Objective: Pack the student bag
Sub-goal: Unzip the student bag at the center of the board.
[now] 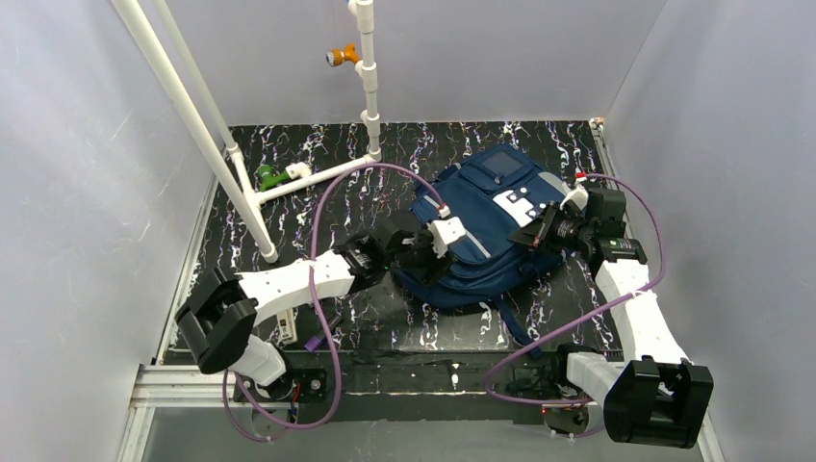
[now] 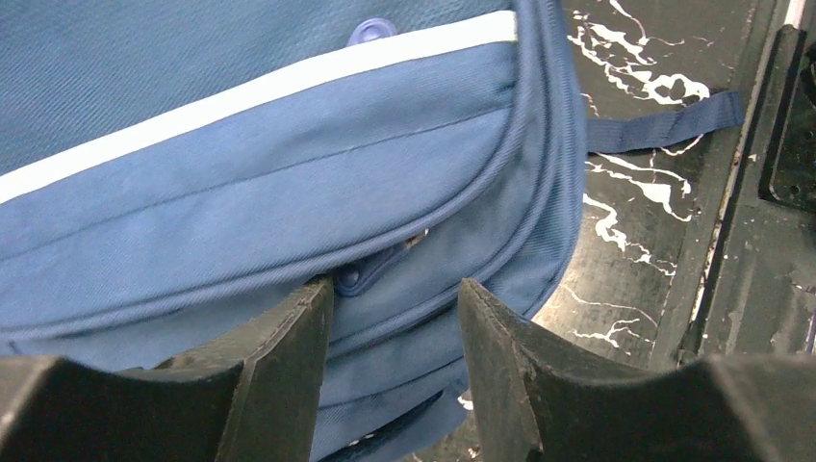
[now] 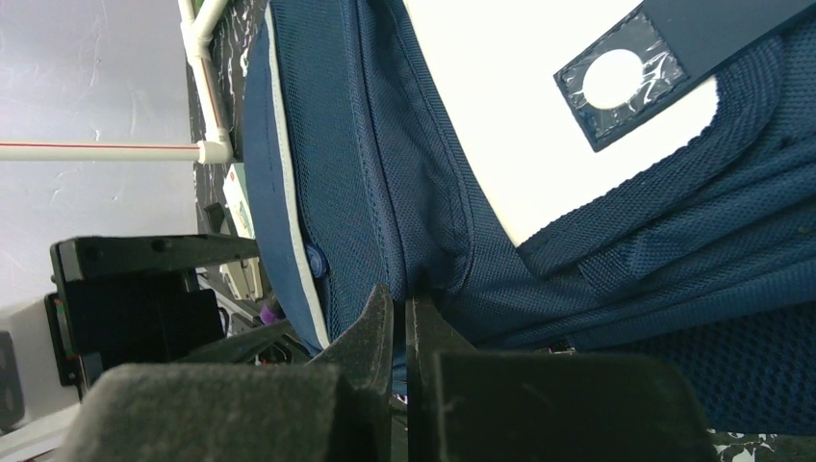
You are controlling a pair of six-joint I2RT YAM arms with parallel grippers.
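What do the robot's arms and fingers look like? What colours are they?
The left arm and right arm have chunky white shells with boxy black joints. A purple cable loops along each one. The fingers are black, rough-looking wedges that taper to tips.

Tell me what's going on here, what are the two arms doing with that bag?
Both arms are working on a navy backpack lying on the black marbled table. The right claw is pinched shut on a fold of fabric at the bag's right side, seemingly to steady it. The left claw is open at the bag's near-left edge, its fingers straddling a blue zip pull without gripping it. Nothing is going into the bag yet.
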